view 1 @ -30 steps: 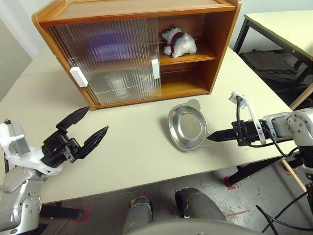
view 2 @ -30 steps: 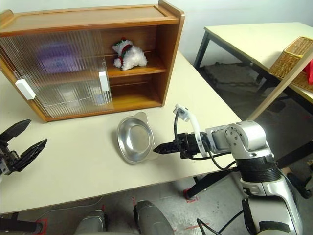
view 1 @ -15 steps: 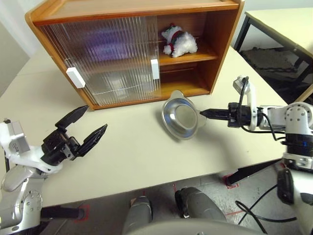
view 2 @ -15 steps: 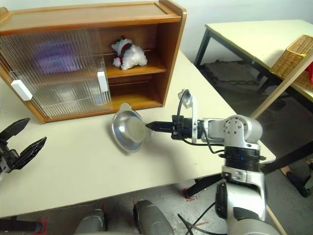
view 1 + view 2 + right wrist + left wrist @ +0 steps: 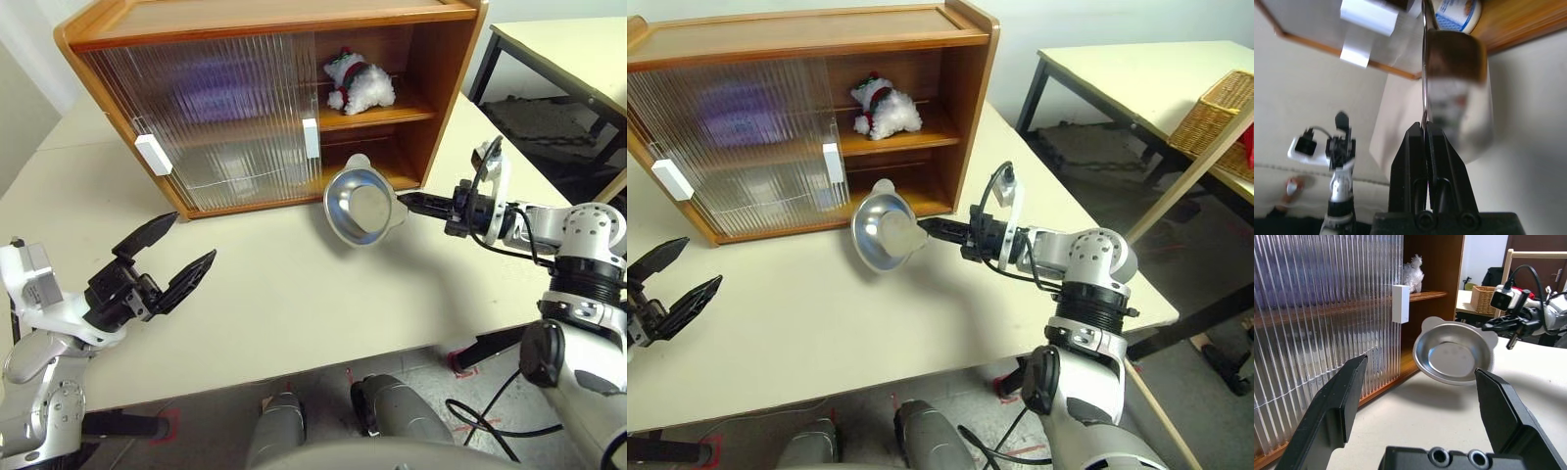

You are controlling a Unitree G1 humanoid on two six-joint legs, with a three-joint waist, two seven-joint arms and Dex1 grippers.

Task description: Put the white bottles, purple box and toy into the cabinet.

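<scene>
The wooden cabinet [image 5: 265,18] stands at the back of the table, its ribbed doors [image 5: 216,117] slid left and its right side open. On the upper shelf sits the toy [image 5: 358,86]. A purple blur behind the doors is the purple box [image 5: 211,98]. One white bottle [image 5: 1457,12] with a blue label shows at the cabinet floor. My right gripper [image 5: 402,202] is shut on the rim of a shiny metal bowl [image 5: 358,208], held tilted off the table before the lower opening. Low on the left, my left gripper [image 5: 191,240] is open and holds nothing.
White block handles [image 5: 154,154] sit on the doors. A second table [image 5: 578,49] stands to the right with a wicker basket [image 5: 1215,113] on it. The near table edge runs just in front of both arms.
My right gripper has carried the bowl forward and up from the table toward the cabinet's open side, tipping it onto its edge. The left arm has not moved.
</scene>
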